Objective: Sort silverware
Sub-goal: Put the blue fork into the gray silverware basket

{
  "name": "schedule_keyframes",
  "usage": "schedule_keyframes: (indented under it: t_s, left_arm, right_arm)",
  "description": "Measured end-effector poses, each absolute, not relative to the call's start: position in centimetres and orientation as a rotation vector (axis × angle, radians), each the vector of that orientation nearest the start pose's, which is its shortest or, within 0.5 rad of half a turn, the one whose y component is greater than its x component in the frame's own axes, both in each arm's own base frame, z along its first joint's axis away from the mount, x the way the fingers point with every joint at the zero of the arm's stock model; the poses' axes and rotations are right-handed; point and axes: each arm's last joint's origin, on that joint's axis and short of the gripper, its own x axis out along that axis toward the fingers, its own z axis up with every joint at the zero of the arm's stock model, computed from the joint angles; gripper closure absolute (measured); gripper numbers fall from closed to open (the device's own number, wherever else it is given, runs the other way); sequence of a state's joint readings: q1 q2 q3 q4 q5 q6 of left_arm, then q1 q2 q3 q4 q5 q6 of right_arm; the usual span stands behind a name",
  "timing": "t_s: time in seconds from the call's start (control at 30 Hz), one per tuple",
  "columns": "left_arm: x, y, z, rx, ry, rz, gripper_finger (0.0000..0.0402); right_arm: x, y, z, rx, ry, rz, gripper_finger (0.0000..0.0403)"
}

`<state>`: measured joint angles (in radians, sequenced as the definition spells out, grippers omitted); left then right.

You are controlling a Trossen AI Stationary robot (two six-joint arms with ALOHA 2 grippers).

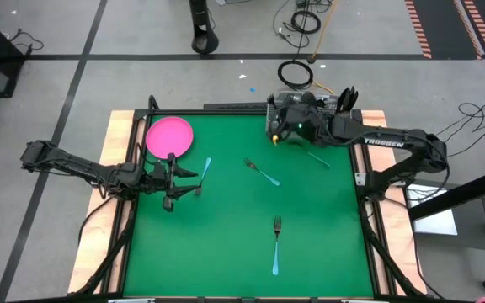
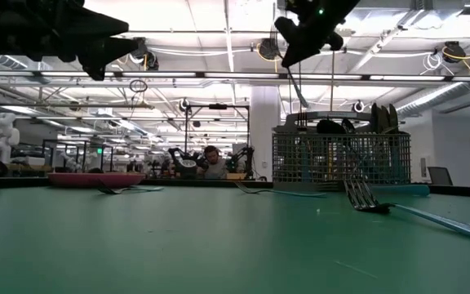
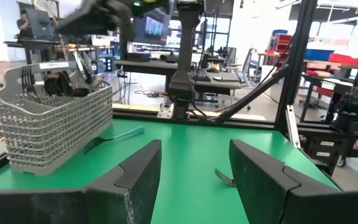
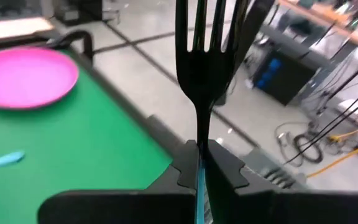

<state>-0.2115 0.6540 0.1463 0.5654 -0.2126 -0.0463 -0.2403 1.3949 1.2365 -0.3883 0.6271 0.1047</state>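
Observation:
My right gripper (image 4: 199,155) is shut on a fork (image 4: 204,56) with dark tines and a light-blue handle. It hangs high over the table's far edge (image 1: 274,130), beside the wire-mesh caddy (image 2: 341,159). My left gripper (image 1: 194,178) waits open and level near the pink plate (image 1: 169,136), touching nothing. Loose silverware lies flat on the green mat: a blue-handled piece (image 1: 205,168) by my left gripper, a fork (image 1: 261,172) mid-table, a fork (image 1: 276,244) toward the near edge, and a piece (image 1: 318,158) under my right arm. My right gripper pinches the fork between its two fingers at the top of the light-blue handle (image 4: 198,180), just behind the dark neck (image 4: 201,134). The fork stands across the fingers, its tines sticking up above the fingertips. It is lifted clear of the table.
The caddy (image 3: 48,127) stands at the far right corner with dark utensils upright in it. The plate sits at the far left. Black frame posts (image 3: 294,74) border the table. Green mat (image 1: 226,244) stretches between the loose pieces.

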Motion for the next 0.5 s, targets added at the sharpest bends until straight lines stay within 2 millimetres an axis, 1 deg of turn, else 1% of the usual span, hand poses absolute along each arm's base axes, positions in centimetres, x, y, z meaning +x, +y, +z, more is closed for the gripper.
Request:
schedule_keyframes:
  t_s: [0.1,0.17,0.37,0.5]
  left_arm:
    - [14.8,-2.6,20.3,-0.058,-0.058,-0.001,0.0210]
    - [14.8,-2.6,20.3,-0.058,-0.058,-0.001,0.0210]
    - [14.8,-2.6,20.3,-0.051,-0.058,-0.001,0.0210]
    - [14.8,-2.5,20.3,-0.043,-0.057,0.000,0.0210]
  right_arm:
    - [28.9,-10.5,34.0,-0.048,0.474,-0.907,0.0403]
    - [28.9,-11.4,33.8,-0.059,0.438,-0.932,0.0403]
    - [27.9,-14.0,29.8,-0.037,0.371,-1.025,0.0403]
    - [27.4,-14.5,28.6,-0.035,0.324,-1.049,0.0403]
